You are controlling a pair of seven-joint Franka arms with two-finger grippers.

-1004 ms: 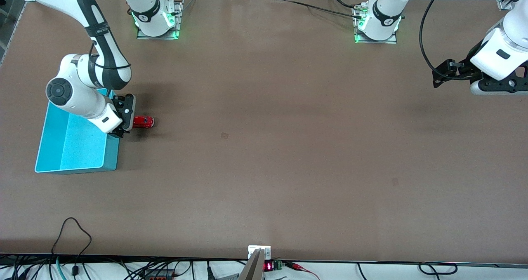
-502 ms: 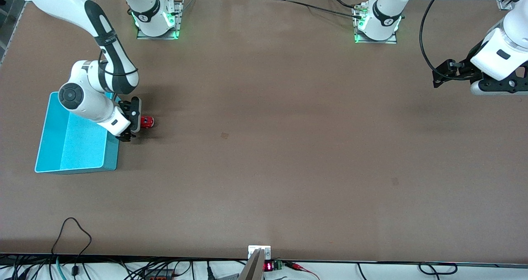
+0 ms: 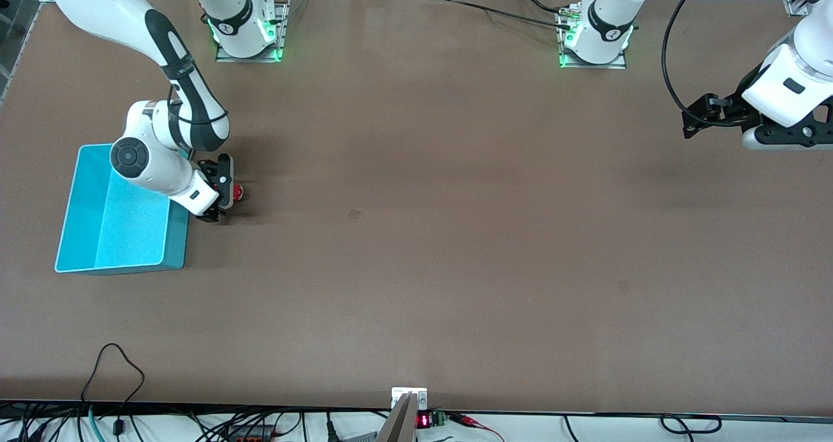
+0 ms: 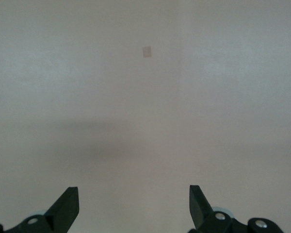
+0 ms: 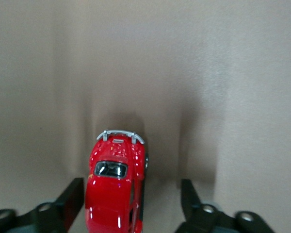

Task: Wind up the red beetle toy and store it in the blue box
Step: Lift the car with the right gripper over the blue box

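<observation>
Fingers (image 5: 73, 196) of the right gripper (image 3: 224, 194) are spread around the red beetle toy (image 5: 114, 187), which is seen on the table (image 3: 455, 234) just beside the blue box (image 3: 176, 243), toward the right arm's end. The car sits closer to one finger, and nothing is seen inside the box. The left gripper (image 4: 134, 208) is held spread over bare table at the left arm's end, where that arm waits.

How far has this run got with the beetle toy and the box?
Nothing looks finished: the blue box holds no toy. In hand: the right gripper is low over the red beetle toy, jaws open either side of it, the toy on the table beside the box. Left: grasping, winding and storing. The left gripper waits open over bare table at its own end.
</observation>
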